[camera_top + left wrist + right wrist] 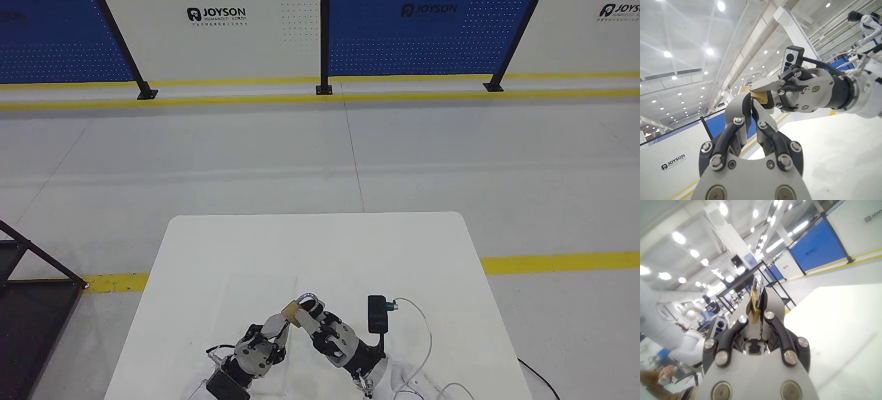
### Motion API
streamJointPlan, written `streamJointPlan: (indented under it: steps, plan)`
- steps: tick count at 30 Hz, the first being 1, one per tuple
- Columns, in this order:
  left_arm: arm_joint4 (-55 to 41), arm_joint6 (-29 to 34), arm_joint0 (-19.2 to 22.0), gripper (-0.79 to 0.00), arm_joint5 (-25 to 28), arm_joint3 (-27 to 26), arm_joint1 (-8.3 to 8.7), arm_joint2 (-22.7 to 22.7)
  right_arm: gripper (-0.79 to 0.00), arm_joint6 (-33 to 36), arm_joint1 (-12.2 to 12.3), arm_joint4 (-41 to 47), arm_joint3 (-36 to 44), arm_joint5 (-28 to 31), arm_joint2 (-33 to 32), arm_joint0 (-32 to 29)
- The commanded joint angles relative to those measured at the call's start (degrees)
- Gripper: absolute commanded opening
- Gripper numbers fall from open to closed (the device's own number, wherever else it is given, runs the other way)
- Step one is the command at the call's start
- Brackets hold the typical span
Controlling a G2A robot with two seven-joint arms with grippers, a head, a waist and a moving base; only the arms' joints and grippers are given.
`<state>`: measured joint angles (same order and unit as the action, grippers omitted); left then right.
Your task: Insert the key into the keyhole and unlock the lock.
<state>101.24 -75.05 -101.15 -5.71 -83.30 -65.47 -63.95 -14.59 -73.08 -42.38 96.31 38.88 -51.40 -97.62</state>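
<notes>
Brass lock [755, 311] clamped in right gripper [759, 300]

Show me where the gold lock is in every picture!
Top view: lock where the left gripper and right gripper meet, over the near end of the white table.
Left wrist view: lock in the right gripper, just past the left gripper.
Right wrist view: lock clamped in the right gripper.
Shared landmark: the white table.

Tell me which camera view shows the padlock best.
The right wrist view. There the padlock sits close up between the fingers of the right gripper, with its brass body and silver shackle both visible. The left wrist view shows part of the brass body, with fingers covering the rest. The top view shows it as a small tan speck.
</notes>
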Motion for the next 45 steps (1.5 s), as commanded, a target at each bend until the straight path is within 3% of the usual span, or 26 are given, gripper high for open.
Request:
streamJointPlan:
  steps: [1, 10, 11, 12, 21, 25, 33, 38, 45]
  plan:
    - [0.61, -0.03, 0.24, -0.785, -1.2, 0.26, 0.01, -0.2, -0.785, 0.09, 0.03, 0.09, 0.04, 0.0, -0.02, 0.0]
    - [-0.49, -0.9, 0.24, -0.779, -0.87, 0.27, -0.08, 0.31, -0.785, 0.4, 0.16, 0.43, 0.11, 0.0, 0.03, 0.01]
    - [-0.57, -1.02, 0.29, -0.443, -0.95, 0.17, -0.07, 0.18, -0.785, 0.4, 0.18, 0.4, 0.12, -0.08, 0.01, 0.02]
    - [-0.93, -1.11, 0.2, 0.0, -0.76, 0.09, -0.07, 0.16, -0.785, 0.31, 0.19, 0.43, 0.15, -0.13, -0.01, 0.01]
    - [-4.04, -3.67, -0.85, 0.0, 2.83, -0.69, 0.24, -0.85, -0.785, -1.17, 0.33, 0.0, 0.38, 0.57, -0.35, -0.23]
    - [-8.32, -4.44, -1.97, 0.0, 8.42, -1.03, 0.38, -0.93, -0.785, -1.83, 0.38, -0.09, 0.38, 0.5, -0.6, -0.32]
    - [-23.44, -1.51, -7.32, 0.0, 32.41, -4.55, 1.64, -3.01, -0.785, 0.44, -0.13, 3.3, -2.2, -2.72, 0.45, 1.92]
    - [-33.61, 8.81, -12.18, 0.0, 43.75, -8.38, 3.4, -8.3, -0.785, 8.12, -1.23, 8.69, -6.85, -7.45, 3.7, 6.57]
    - [-46.45, 23.06, -18.72, 0.0, 58.0, -11.06, 5.89, -17.96, -0.785, 20.75, -4.02, 12.64, -14.63, -18.82, 11.04, 14.74]
